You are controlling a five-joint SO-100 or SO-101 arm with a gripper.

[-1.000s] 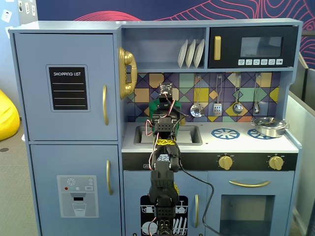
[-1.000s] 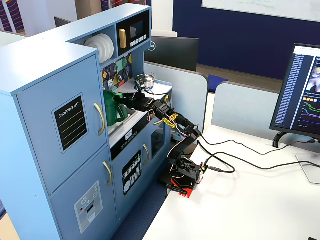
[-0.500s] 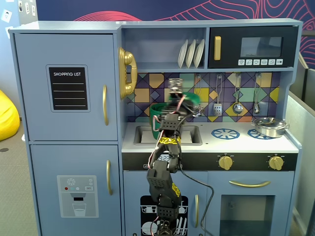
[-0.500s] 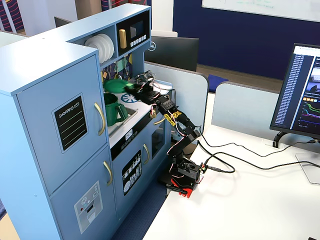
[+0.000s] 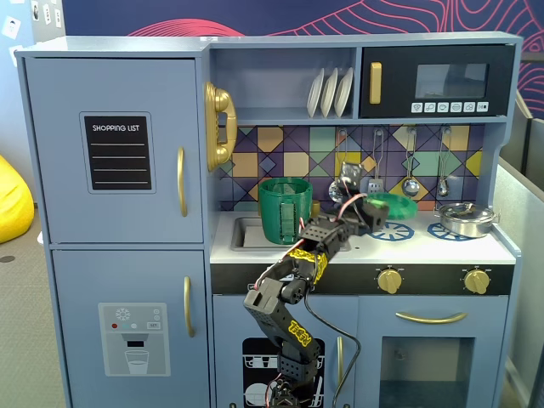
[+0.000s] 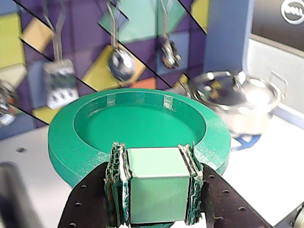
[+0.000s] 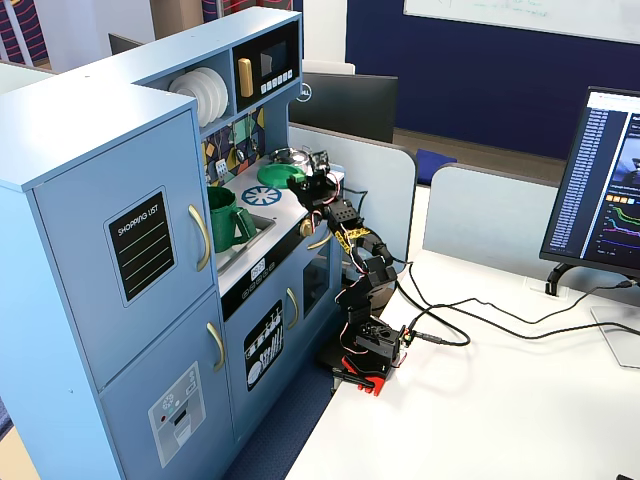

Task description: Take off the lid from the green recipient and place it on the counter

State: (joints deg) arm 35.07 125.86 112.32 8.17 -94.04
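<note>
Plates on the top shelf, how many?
3: white plates stand on edge side by side in the shelf left of the microwave. More could hide behind them.

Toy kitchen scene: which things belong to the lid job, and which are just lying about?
Job: round green plastic lid, held in the fingers; tall green plastic container; pale white counter.
Lying about: silver metal pot; white plates; hanging utensils.

In the wrist view, we lose the gripper [image 6: 156, 187] base at the bottom edge, but the lid [image 6: 142, 128] tab shows plainly between its pads. The hanging utensils [image 6: 118, 64] blur. In a fixed view, the arm [image 5: 293, 293] covers part of the counter [image 5: 425, 242], and the lid's underside stays unseen.
</note>
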